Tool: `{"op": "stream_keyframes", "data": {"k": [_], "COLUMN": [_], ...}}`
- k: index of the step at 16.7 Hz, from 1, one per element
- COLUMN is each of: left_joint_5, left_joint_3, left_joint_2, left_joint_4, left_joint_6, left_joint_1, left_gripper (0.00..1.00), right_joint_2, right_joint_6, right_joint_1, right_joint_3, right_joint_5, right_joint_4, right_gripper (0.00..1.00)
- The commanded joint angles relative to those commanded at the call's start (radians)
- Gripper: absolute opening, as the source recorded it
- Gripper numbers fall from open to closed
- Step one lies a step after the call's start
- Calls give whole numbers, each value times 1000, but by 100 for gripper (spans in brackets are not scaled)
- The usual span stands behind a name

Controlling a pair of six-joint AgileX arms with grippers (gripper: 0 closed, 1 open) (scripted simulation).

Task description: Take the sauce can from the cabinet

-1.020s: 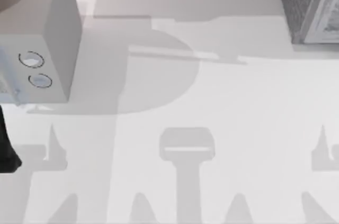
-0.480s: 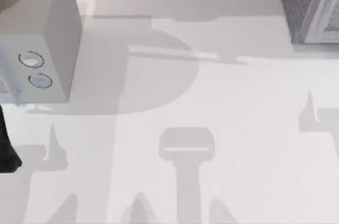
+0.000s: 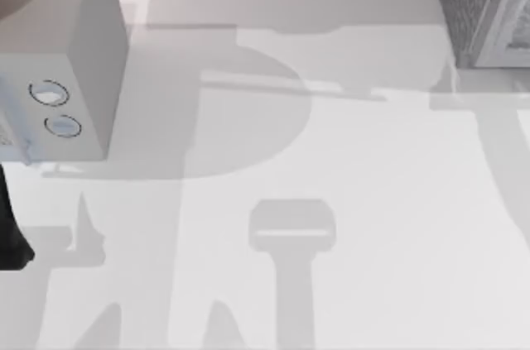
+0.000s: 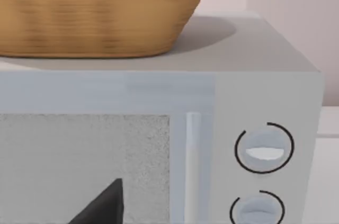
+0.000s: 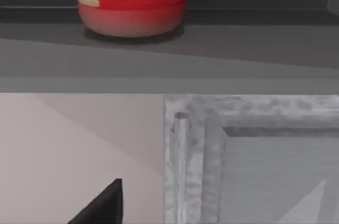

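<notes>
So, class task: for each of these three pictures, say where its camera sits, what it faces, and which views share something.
Top: above, looking down at the white table; the left arm shows at its left edge.
Left wrist: faces the light grey box with two round rings, woven basket on top.
Right wrist: faces the red sauce can in the speckled grey cabinet.
Shared: top and left wrist both show the ringed box.

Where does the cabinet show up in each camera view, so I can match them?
Top view: the cabinet, upper right corner.
Left wrist view: faces the light grey box.
Right wrist view: its pale framed front, with the sauce can on its shelf.
Shared landmark: the box's two rings, top and left wrist views.
</notes>
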Motion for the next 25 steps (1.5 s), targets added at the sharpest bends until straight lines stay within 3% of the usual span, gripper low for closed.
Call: {"op": "stream_keyframes", "data": {"k": [7, 16, 25], "left_joint_5": [0, 0, 0], "left_joint_3": [0, 0, 0], "left_joint_2": [0, 0, 0], "left_joint_4": [0, 0, 0], "left_joint_6": [0, 0, 0], "left_joint_1": [0, 0, 0], "left_gripper": [100, 100, 100], "right_joint_2": [307, 346, 561], "right_joint_6": [5, 6, 12], "right_joint_1": [43, 49, 120], "right_joint_3": [423, 470, 644], "right_joint_5": [45, 53, 134], "right_joint_4": [-97, -101, -69], "right_gripper": [100, 100, 100]}}
